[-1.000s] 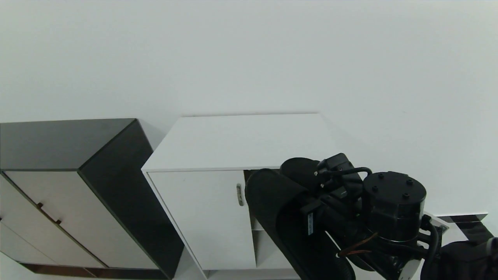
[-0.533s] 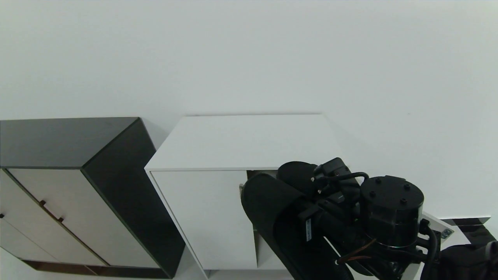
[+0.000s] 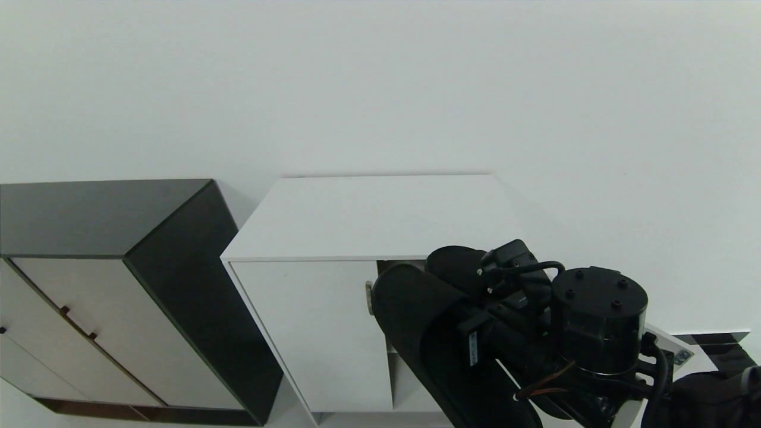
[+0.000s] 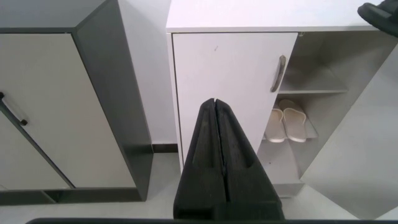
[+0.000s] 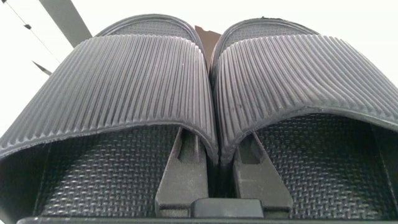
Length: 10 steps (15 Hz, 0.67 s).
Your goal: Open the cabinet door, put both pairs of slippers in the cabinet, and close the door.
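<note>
The white cabinet (image 3: 368, 214) is a plain box of smooth, matte board with a flat top and square edges, standing against a bare pale wall (image 3: 380, 89). Its left door (image 3: 309, 333) is shut and carries a slim, curved metal handle (image 4: 278, 73) near its inner edge. The right half stands open. Inside that open half a thin white shelf (image 4: 317, 84) crosses the compartment. Below the shelf a pair of white slippers (image 4: 291, 124) lies side by side on the lower level, soft-looking and rounded at the toes. In front of the opening, near the cabinet's top edge, the right arm holds the black slippers (image 3: 428, 321) with their soles upright. The right wrist view shows them as a matched pair set tight together. They have broad arched straps moulded in fine parallel ribs and footbeds covered in a small pebbled grid. The right gripper (image 5: 216, 149) has one flat finger (image 5: 180, 168) under each strap and is clamped on the two inner walls that meet in the middle. The left gripper (image 4: 215, 109) hangs before the shut door, apart from it. Its two black, wedge-shaped fingers are pressed together with nothing between them. To the left of the white cabinet, just beside it, stands a dark cabinet (image 3: 178, 279) with charcoal sides and pale door fronts.
</note>
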Motion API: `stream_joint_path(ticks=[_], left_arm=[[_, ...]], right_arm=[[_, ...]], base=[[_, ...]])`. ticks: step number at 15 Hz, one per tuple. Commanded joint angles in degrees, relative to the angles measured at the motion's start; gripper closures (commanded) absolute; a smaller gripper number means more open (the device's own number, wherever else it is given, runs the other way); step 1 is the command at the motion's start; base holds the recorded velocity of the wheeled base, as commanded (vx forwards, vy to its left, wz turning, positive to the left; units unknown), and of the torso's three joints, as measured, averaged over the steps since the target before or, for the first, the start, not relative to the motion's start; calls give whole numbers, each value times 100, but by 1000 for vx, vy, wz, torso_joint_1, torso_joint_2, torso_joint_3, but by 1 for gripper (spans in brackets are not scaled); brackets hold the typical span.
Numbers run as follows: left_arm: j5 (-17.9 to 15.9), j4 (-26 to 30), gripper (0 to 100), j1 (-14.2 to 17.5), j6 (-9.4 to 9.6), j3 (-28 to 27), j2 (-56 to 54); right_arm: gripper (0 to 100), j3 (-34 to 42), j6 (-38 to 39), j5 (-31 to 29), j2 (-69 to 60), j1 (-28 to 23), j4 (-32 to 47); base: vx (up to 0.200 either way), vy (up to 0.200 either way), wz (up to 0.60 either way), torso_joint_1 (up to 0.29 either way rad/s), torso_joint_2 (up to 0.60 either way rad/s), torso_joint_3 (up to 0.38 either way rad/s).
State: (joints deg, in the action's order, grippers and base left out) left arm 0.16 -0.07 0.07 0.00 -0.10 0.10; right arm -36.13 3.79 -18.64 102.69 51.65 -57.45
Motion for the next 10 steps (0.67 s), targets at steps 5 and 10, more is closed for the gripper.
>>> stream_joint_path(ticks=[5,10], left_arm=[[2,-1,100,1,0,1,-1],[2,-1,100,1,0,1,-1]], right_arm=[[100,80,-54,1,-4,3,-11],[100,124,-54,9,5,3,-11]], base=[[0,0,0,-138,314,175],[0,0,0,-234,537,307]])
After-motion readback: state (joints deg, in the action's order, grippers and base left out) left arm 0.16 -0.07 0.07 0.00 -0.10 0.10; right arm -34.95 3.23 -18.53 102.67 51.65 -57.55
